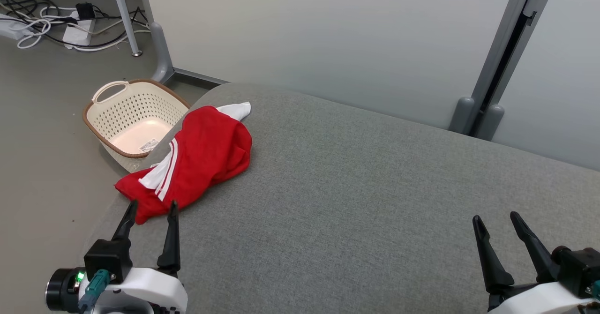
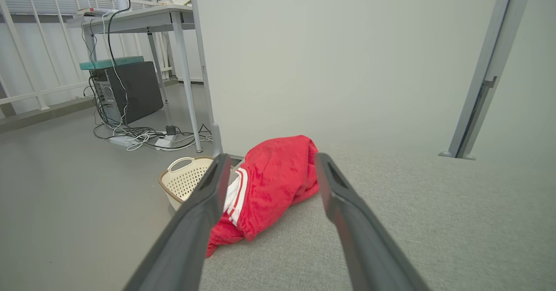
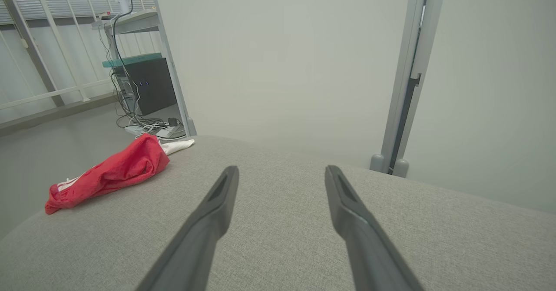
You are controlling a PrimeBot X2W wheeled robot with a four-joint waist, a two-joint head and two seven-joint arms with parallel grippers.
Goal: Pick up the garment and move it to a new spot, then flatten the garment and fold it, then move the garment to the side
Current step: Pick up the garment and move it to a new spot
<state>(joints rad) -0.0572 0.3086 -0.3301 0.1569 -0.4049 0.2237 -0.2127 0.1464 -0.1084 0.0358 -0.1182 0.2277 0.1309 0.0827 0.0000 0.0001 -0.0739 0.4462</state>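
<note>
A crumpled red garment (image 1: 199,157) with white stripes and white trim lies at the left edge of the grey padded surface (image 1: 365,192), one corner hanging over that edge. My left gripper (image 1: 152,206) stands open just short of its near end, fingertips close to the cloth and holding nothing. Through the left wrist view the garment (image 2: 271,184) sits between and beyond the spread fingers. At the lower right my right gripper (image 1: 494,218) is open and empty, far from the cloth. In the right wrist view the garment (image 3: 113,169) lies off to the left.
A cream laundry basket (image 1: 133,115) with a brown rim stands on the floor beside the surface's left corner. Cables and a power strip (image 1: 75,28) lie at the far left near table legs. A pale partition wall (image 1: 328,37) runs behind the surface.
</note>
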